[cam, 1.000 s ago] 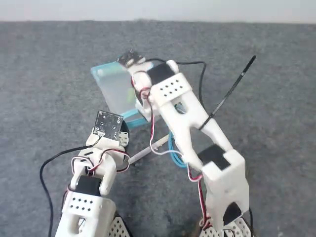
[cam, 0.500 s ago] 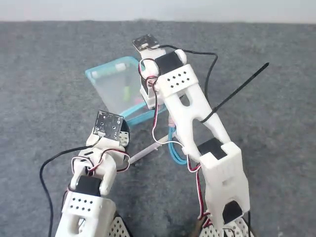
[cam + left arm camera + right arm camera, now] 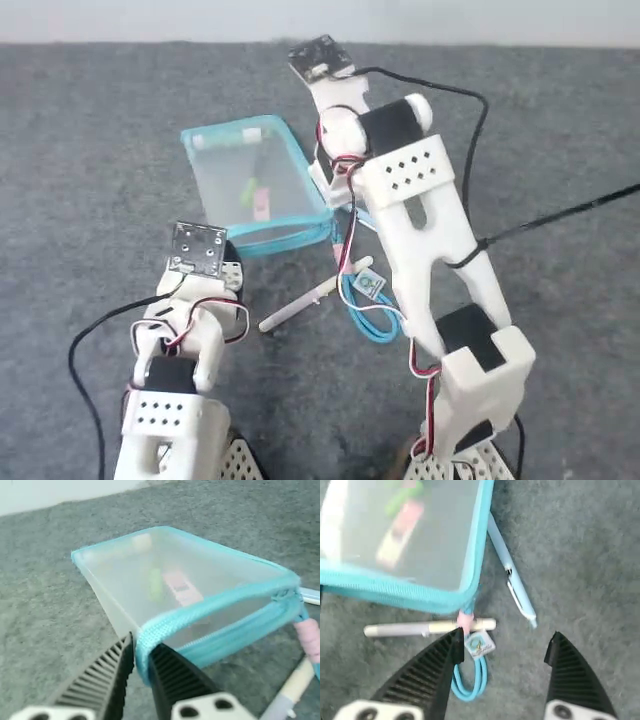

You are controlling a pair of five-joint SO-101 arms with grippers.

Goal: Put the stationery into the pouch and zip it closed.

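Note:
The translucent pouch (image 3: pixel 250 190) with teal trim is held tilted over the grey carpet, with a green and a pink item (image 3: pixel 172 586) inside. My left gripper (image 3: pixel 141 661) is shut on the pouch's teal zipper edge at its near corner. My right gripper (image 3: pixel 504 650) hangs open above the carpet just past the pouch's zipper end, holding nothing. Beneath it lie a white pen (image 3: pixel 427 628), a light blue pen (image 3: pixel 512 586), the pink zipper pull (image 3: pixel 465 620) and a blue cord with a tag (image 3: pixel 476 647). The white pen (image 3: pixel 298 304) and blue cord (image 3: pixel 365 315) lie between the two arms.
Grey carpet (image 3: pixel 90 150) covers the table all around, with free room to the left of and behind the pouch. Black cables (image 3: pixel 90 340) trail from both arms. A pale wall edge (image 3: pixel 120 20) borders the far side.
The pouch, held up tilted a second ago, is still held up at its near corner by my left gripper. My right arm has let it go and swung back and to the right. My left arm shifted slightly left.

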